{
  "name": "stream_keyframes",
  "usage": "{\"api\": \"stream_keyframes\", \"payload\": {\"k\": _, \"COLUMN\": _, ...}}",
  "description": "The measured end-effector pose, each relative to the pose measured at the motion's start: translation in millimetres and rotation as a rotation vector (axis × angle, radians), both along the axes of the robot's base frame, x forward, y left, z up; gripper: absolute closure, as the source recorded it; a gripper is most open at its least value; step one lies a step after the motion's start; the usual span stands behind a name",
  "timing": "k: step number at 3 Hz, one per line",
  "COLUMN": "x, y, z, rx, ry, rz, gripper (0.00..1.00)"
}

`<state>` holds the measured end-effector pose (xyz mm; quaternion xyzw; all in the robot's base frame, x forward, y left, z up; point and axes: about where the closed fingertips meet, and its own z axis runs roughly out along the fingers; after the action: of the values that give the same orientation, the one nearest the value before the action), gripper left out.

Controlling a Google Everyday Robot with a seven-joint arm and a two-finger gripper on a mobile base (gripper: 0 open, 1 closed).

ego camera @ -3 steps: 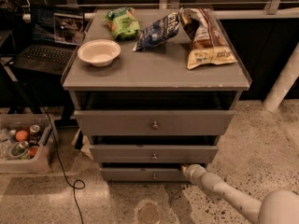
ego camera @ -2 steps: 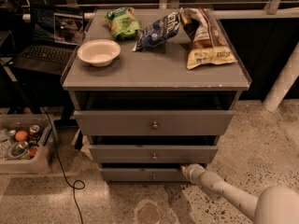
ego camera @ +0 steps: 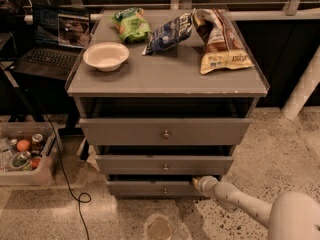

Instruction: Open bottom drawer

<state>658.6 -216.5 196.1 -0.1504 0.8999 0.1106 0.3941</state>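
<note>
The bottom drawer [ego camera: 145, 188] is the narrowest grey front of three in the grey cabinet, with a small round metal knob [ego camera: 165, 190] at its centre. It stands slightly pulled out, with a dark gap above it. My gripper [ego camera: 196, 182] is at the drawer's upper right corner, at the end of my white arm [ego camera: 235, 201], which reaches in from the lower right. Its tip is tucked at the gap above the drawer front.
The middle drawer [ego camera: 164, 165] and the top drawer [ego camera: 165, 131] are also slightly out. A white bowl [ego camera: 105, 55] and snack bags [ego camera: 220, 39] lie on the cabinet top [ego camera: 165, 76]. A laptop [ego camera: 52, 44] stands at the left, a bin of cans [ego camera: 22, 154] on the floor, and a cable [ego camera: 65, 179] trails nearby.
My arm has shifted a little; the gripper stays at the bottom drawer's right end. The drawers have not visibly moved.
</note>
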Motion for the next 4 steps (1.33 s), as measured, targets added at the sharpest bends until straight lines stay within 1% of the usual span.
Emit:
{"api": "stream_keyframes", "payload": {"k": 1, "x": -10, "y": -8, "z": 1, "rx": 0.005, "ry": 0.027, "rz": 0.004, "gripper": 1.0}}
{"api": "stream_keyframes", "payload": {"k": 2, "x": -27, "y": -19, "z": 4, "rx": 0.017, "ry": 0.062, "rz": 0.001, "gripper": 1.0}}
{"api": "stream_keyframes", "payload": {"k": 3, "x": -27, "y": -19, "z": 4, "rx": 0.018, "ry": 0.062, "rz": 0.001, "gripper": 1.0}}
{"api": "stream_keyframes", "payload": {"k": 4, "x": -33, "y": -12, "z": -8, "rx": 0.004, "ry": 0.083, "rz": 0.017, "gripper": 1.0}}
